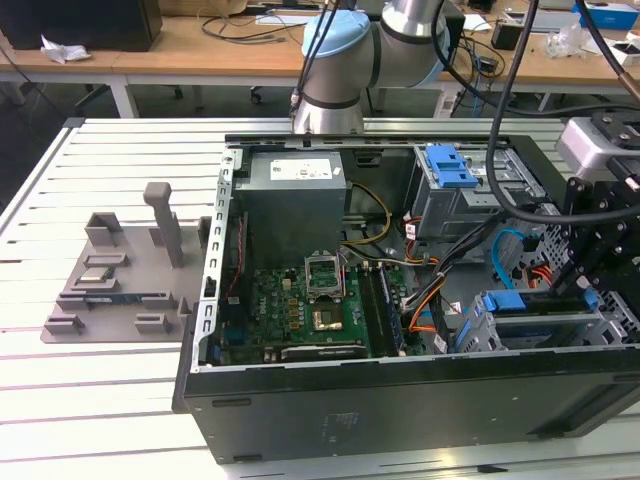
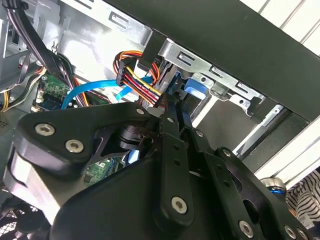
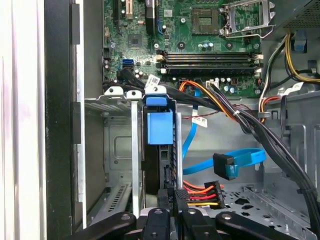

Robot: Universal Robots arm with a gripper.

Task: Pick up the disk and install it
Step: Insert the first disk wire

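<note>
The black gripper [image 1: 588, 268], at the exterior view's right edge, was lowered over the drive cage, where the silver metal disk with blue rails [image 3: 159, 150] was seated upright; installation seemed nearly complete. The fingers were nearly closed.

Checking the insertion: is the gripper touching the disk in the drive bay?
Cannot tell. In the first wrist view the gripper sits at the edge of the disk standing in its bay, but the cable connector hides the contact point.
</note>
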